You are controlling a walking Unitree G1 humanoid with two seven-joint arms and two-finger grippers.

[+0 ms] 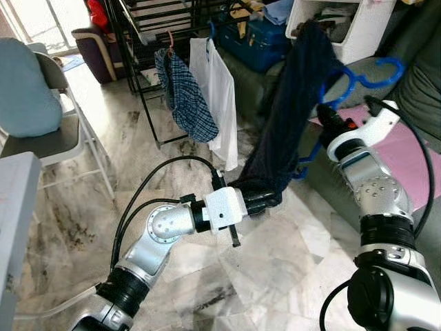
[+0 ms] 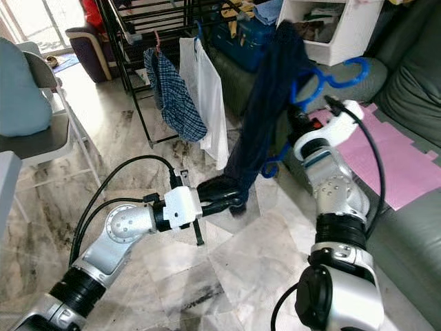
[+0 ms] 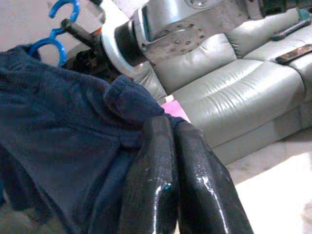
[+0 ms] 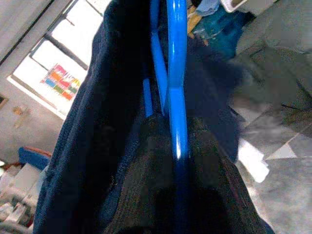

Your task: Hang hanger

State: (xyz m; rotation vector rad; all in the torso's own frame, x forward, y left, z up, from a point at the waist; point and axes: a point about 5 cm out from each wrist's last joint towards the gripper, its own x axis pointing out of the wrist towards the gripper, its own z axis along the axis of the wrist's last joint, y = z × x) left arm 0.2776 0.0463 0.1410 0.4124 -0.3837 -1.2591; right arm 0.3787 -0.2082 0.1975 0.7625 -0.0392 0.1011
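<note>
The left gripper was clamped on the lower hem of a dark navy garment, its two black fingers pressed together with a fold of the cloth pinched between them; the arm reached forward low over the marble floor, black cables looping back from its wrist. The right gripper was raised well above the left and closed around a bar of the blue hanger; in the right wrist view the blue bar ran straight down between the black fingers, with the navy cloth lying against it on both sides. The garment was draped over the hanger and stretched down at a slant from the right gripper to the left; the hanger's hook curled up to the right of the cloth, above the grey sofa, and hung on nothing. A pink mat lay on the sofa seat behind the right arm. Beyond the garment stood a black drying rack; a checked shirt and a white garment hung from it side by side. A folding chair stood at the far left, with a blue case behind the rack and a white bin to the right of it.
</note>
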